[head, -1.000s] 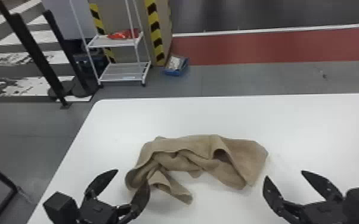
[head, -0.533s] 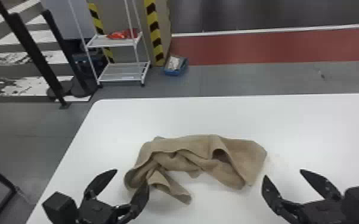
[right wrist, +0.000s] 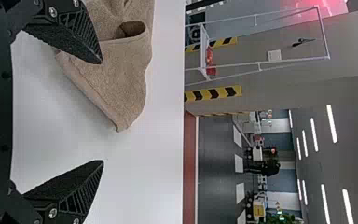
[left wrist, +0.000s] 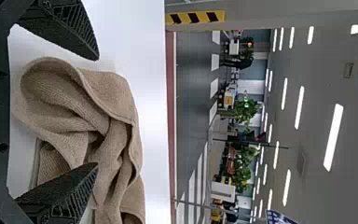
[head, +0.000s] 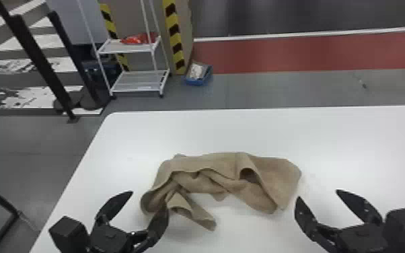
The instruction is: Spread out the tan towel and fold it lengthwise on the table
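Towel (head: 272, 171) lies rumpled near the middle of the tabletop (head: 346, 144), its folds bunched and one narrow tail pointing to 5 o'clock from the left end, so the step in hand looks to be the spreading, with the lengthwise fold still to do. At its 8 o'clock, the left gripper (head: 149, 199) has its jaws parted and empty; one side overlaps the cloth in the head view, but I cannot tell if they touch. At its 4 o'clock, the right gripper (head: 317, 194) also has its jaws wide and empty, beside the right end. Next, I'd pinch a loose edge at each end and draw them apart. Compared with the earlier frames, the right gripper sits slightly further toward 9 o'clock; the towel looks unchanged.
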Motion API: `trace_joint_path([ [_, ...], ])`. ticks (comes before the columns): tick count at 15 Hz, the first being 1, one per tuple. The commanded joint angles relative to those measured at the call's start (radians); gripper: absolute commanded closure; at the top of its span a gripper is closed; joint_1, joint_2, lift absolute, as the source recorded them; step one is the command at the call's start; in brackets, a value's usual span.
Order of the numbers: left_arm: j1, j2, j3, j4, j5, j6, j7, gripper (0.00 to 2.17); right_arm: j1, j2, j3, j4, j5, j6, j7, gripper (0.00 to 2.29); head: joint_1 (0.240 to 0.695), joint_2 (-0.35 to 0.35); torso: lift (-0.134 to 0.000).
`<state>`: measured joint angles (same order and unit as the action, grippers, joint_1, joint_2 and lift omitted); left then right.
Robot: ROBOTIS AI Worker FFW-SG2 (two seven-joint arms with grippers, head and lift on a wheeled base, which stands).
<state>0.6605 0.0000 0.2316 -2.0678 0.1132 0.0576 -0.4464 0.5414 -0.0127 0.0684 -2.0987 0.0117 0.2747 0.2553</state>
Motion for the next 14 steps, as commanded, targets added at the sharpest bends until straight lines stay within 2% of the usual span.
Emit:
trace_joint_path([
  [1, -0.001, -0.003, 0.000, 0.005, 0.000, 0.000, 0.000, 0.08, -0.017, -0.001, 0.008, -0.001, 0.033, -0.005, 0.022, 0.15, 0.695, 0.174, -0.124],
  [4, -0.001, -0.003, 0.000, 0.008, 0.000, 0.000, -0.002, 0.08, -0.070, -0.001, 0.042, -0.004, 0.091, 0.071, 0.025, 0.27, 0.695, 0.186, -0.124],
  [7, -0.001, -0.003, 0.003, 0.009, 0.000, 0.000, -0.002, 0.08, -0.152, -0.006, 0.082, -0.021, 0.139, 0.326, 0.030, 0.31, 0.695, 0.197, -0.124],
  [8, -0.001, -0.003, 0.003, 0.009, 0.000, 0.000, -0.002, 0.08, -0.161, -0.009, 0.094, -0.024, 0.151, 0.344, 0.041, 0.38, 0.695, 0.199, -0.124],
  [14, -0.005, -0.003, 0.008, 0.020, 0.005, 0.000, -0.002, 0.08, -0.218, -0.012, 0.183, 0.000, 0.228, 0.396, 0.051, 0.38, 0.695, 0.244, -0.124],
])
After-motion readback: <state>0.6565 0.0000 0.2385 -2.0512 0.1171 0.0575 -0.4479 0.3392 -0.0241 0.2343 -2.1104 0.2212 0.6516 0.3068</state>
